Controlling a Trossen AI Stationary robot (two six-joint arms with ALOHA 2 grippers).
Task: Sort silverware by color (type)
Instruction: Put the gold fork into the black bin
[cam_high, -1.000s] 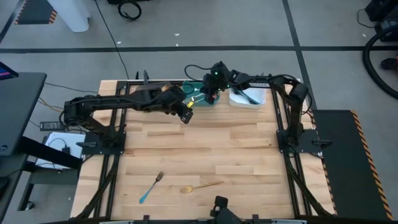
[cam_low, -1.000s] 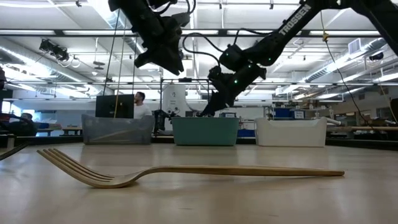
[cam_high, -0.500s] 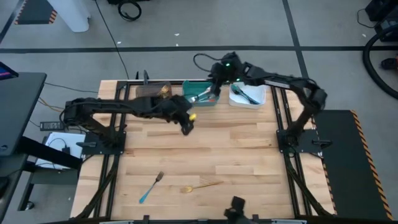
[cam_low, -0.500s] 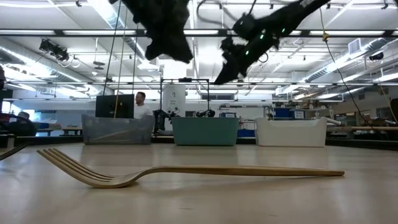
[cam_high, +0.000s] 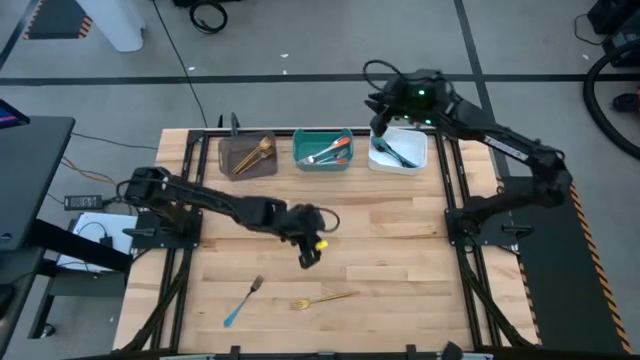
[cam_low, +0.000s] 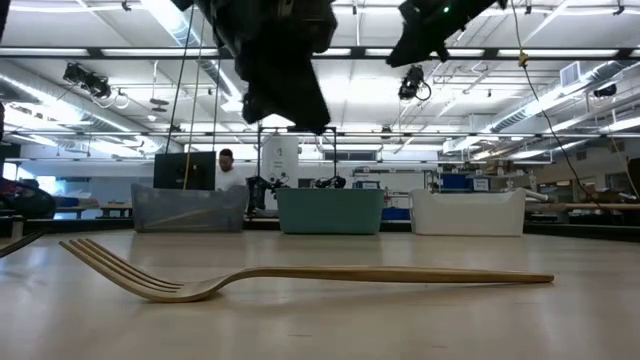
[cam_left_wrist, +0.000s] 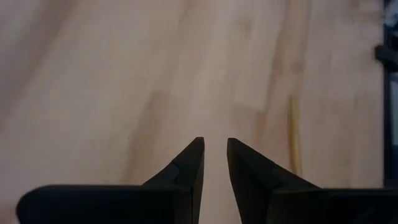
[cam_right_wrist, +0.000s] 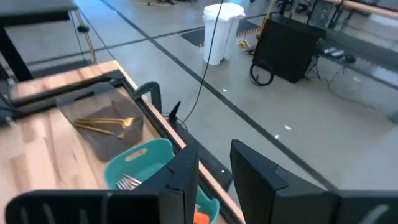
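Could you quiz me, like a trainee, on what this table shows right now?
1. True or false: the gold fork on the bare wood already lies in the brown bin.
2. Which gripper hangs nearer the two loose pieces at the table's near edge? A. left gripper B. right gripper
3. Fill in: beside the gold fork lies a fork with a ____ handle.

Key:
1. False. It lies on the table, far from the bins.
2. A. The left gripper is over mid-table, jaws slightly apart and empty; the right gripper is up by the white bin, holding nothing.
3. Teal-blue.
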